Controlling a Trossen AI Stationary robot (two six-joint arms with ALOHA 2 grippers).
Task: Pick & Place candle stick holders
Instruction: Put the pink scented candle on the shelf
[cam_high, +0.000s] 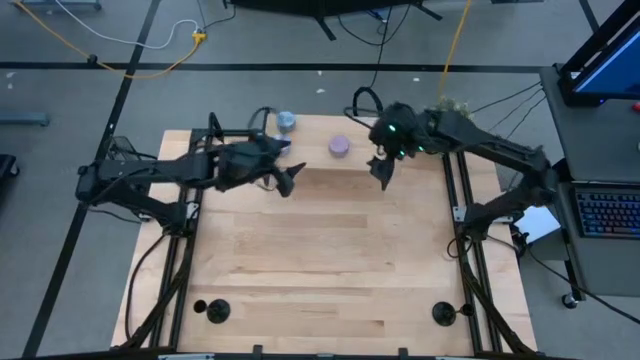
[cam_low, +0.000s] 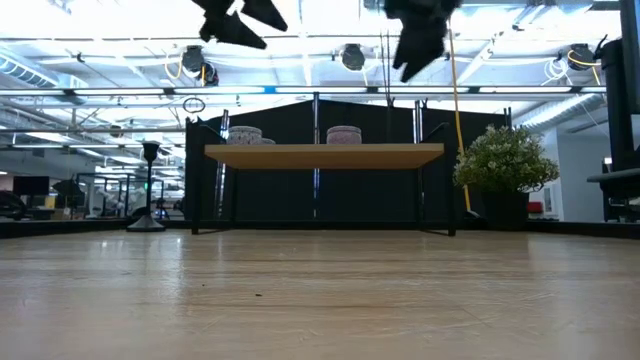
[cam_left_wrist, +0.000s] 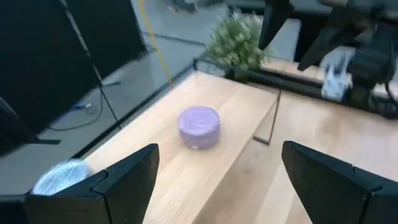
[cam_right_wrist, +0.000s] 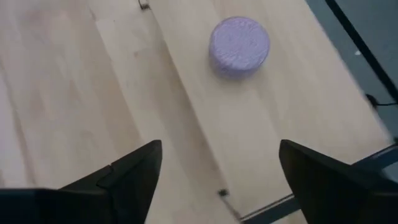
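Note:
Two black candle stick holders with round disc bases stand at the table's near corners, one left (cam_high: 217, 312) and one right (cam_high: 444, 313). A third black holder (cam_low: 148, 190), with an upright stem, shows in the low view at the far left beside the raised shelf (cam_low: 325, 153). My left gripper (cam_high: 290, 178) is open and empty, held high over the far left part of the table. My right gripper (cam_high: 383, 172) is open and empty, held high over the far right part. Both are far from the holders.
A purple round candle (cam_high: 340, 146) lies on the shelf at the far edge; it also shows in the left wrist view (cam_left_wrist: 199, 127) and the right wrist view (cam_right_wrist: 239, 46). A bluish round candle (cam_high: 286, 122) sits to its left. A potted plant (cam_low: 505, 160) stands beyond the far right corner.

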